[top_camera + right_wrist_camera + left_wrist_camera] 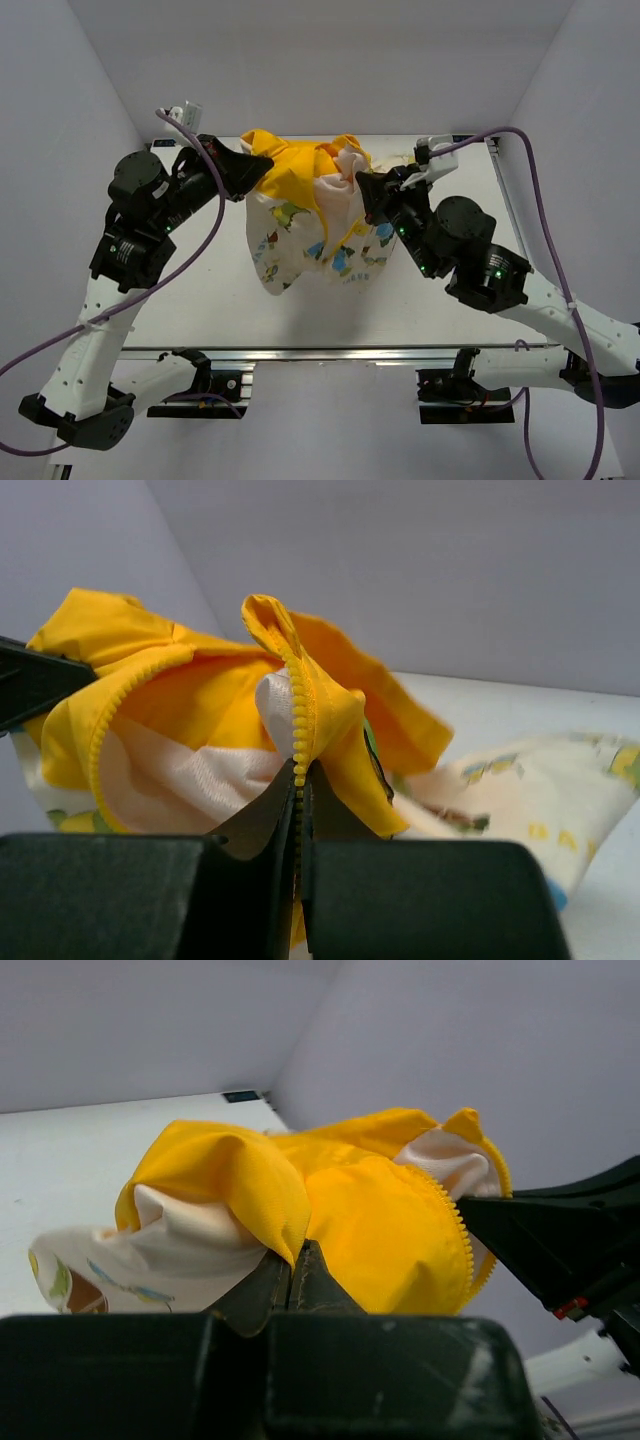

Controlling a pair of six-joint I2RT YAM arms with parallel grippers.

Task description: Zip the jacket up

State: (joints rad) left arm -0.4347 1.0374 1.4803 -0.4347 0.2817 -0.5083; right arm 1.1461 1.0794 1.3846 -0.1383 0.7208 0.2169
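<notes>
The jacket [305, 215] is a small cream garment with cartoon prints and a yellow-orange hood. It hangs bunched between my two grippers above the white table. My left gripper [262, 172] is shut on a fold of the yellow fabric [250, 1185] at the jacket's left top. My right gripper [366, 190] is shut on the yellow zipper strip [300, 720] at the jacket's right top; the zipper teeth run down between its fingers. The zipper slider is hidden. The jacket also shows in the right wrist view [200, 710].
The white table [200, 290] lies under the hanging jacket, with white walls behind and at both sides. A metal rail [330, 352] runs along the table's near edge. Purple cables [540, 200] loop over both arms.
</notes>
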